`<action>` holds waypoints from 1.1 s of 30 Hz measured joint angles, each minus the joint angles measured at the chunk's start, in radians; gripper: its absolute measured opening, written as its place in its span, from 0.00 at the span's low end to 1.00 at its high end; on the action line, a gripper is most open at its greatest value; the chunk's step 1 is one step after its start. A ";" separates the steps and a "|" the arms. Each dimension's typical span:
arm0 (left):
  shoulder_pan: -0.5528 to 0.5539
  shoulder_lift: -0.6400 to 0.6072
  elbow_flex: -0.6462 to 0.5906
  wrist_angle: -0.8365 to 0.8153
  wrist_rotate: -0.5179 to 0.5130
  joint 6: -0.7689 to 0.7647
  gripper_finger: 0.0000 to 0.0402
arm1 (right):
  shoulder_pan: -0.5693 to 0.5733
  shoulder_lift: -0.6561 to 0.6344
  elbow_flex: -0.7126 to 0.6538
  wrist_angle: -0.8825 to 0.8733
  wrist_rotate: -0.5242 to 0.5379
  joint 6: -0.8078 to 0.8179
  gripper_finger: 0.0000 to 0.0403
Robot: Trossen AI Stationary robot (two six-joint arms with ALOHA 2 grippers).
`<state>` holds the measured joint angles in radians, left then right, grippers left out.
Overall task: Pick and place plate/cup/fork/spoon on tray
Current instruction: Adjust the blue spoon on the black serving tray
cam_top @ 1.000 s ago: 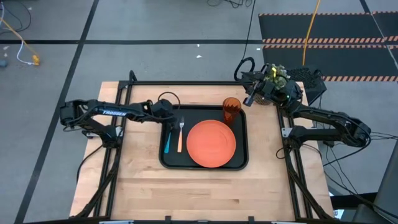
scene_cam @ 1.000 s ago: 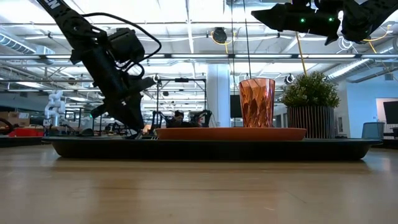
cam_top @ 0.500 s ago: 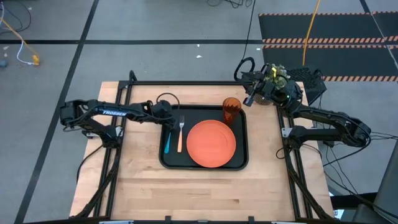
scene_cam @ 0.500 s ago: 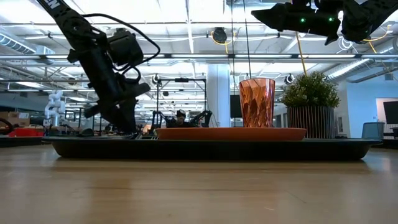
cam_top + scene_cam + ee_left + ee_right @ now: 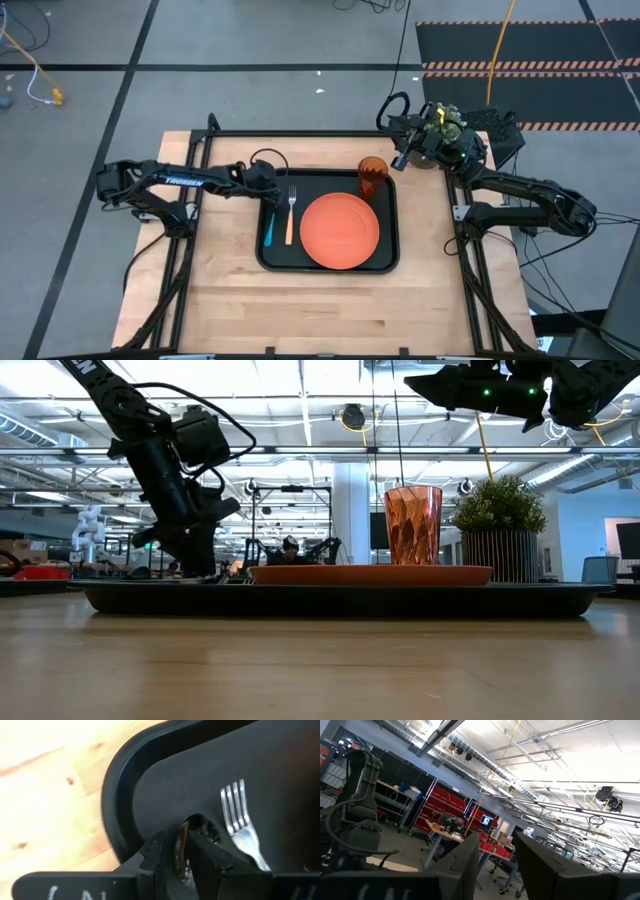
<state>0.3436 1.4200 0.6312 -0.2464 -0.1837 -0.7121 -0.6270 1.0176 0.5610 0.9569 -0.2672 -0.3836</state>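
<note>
Four task items all sit on the black tray [image 5: 392, 215], which lies on the wooden worktop [image 5: 330, 305].

- orange plate [image 5: 340, 231]: flat, right half of tray.
- ribbed amber cup [image 5: 372, 174]: upright at the tray's far right corner, just beyond the plate's rim.
- fork [image 5: 291, 212]: tan handle, tines toward the far edge, left of the plate.
- spoon [image 5: 268, 224]: blue handle, lying parallel just left of the fork, near the tray's left rim.

Left gripper [image 5: 276, 187]: down at the tray's far left corner, tips close over the tray floor beside the fork tines. Wrist view shows its jaws standing a narrow gap apart with the spoon's bowl end [image 5: 181, 855] between them; can't tell whether they actually pinch it.

Right gripper [image 5: 399, 160]: raised off the tray's far right corner, next to the potted plant [image 5: 500, 530], jaws apart, nothing in them.
</note>
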 joint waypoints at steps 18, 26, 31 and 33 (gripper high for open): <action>-0.032 0.088 0.002 0.084 0.000 0.062 0.20 | 0.000 0.000 0.000 0.002 0.000 0.002 0.29; -0.032 0.153 0.004 0.161 -0.008 0.050 0.20 | 0.000 0.000 0.000 0.003 -0.001 0.004 0.29; -0.024 0.150 0.002 0.169 0.000 0.060 0.20 | 0.000 0.000 0.000 0.003 0.000 0.003 0.29; -0.021 0.150 0.002 0.164 0.000 0.060 0.20 | 0.000 0.000 0.000 0.003 -0.001 0.002 0.29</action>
<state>0.3225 1.5700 0.6334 -0.0826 -0.1841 -0.6518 -0.6267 1.0176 0.5610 0.9596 -0.2680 -0.3813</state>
